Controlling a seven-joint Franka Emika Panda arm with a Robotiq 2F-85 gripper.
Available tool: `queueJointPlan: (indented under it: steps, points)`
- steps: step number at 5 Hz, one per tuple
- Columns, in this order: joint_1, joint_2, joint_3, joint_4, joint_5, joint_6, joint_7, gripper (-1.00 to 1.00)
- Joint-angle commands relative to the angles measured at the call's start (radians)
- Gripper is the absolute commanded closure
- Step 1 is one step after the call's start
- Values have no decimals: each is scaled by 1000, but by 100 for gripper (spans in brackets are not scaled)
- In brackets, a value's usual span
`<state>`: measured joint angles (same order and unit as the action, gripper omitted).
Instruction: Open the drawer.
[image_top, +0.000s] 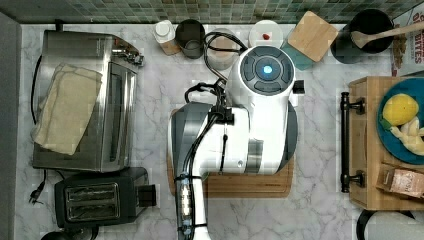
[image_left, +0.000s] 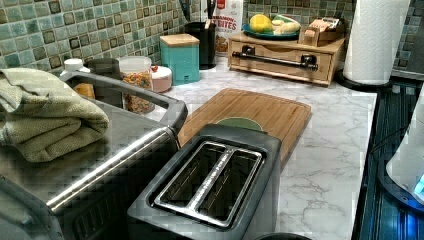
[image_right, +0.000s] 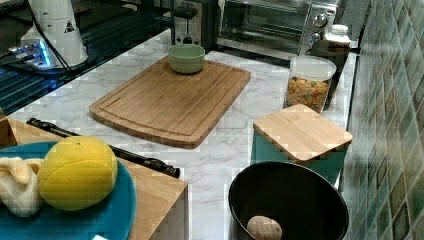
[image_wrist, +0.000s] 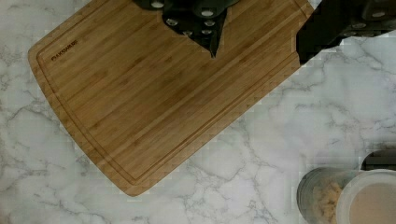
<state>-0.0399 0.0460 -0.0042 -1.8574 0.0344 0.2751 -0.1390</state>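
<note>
The drawer (image_top: 361, 142) sat shut at the top view's right edge. The gripper (image_wrist: 259, 44) was seen open over the cutting board (image_wrist: 154, 88); the black bar handle (image_top: 345, 141) should probably be grabbed mid-length.

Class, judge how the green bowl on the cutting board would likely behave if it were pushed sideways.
The bowl looks rigid and smooth, so it would probably slide across the flat cutting board rather than bend. It sits upright with a wide body, so tipping seems unlikely. It appears empty, so it is probably light and may move easily.
</note>
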Motion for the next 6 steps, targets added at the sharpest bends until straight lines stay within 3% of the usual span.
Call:
queueJointPlan:
  steps: [1,3,6]
  points:
    - [-5,0,4,-12,5,0,0,-100]
    - [-54,-24,-37,-104,-32,63,-313,-100]
    - [-111,-51,-122,-242,-254,299,-622,-100]
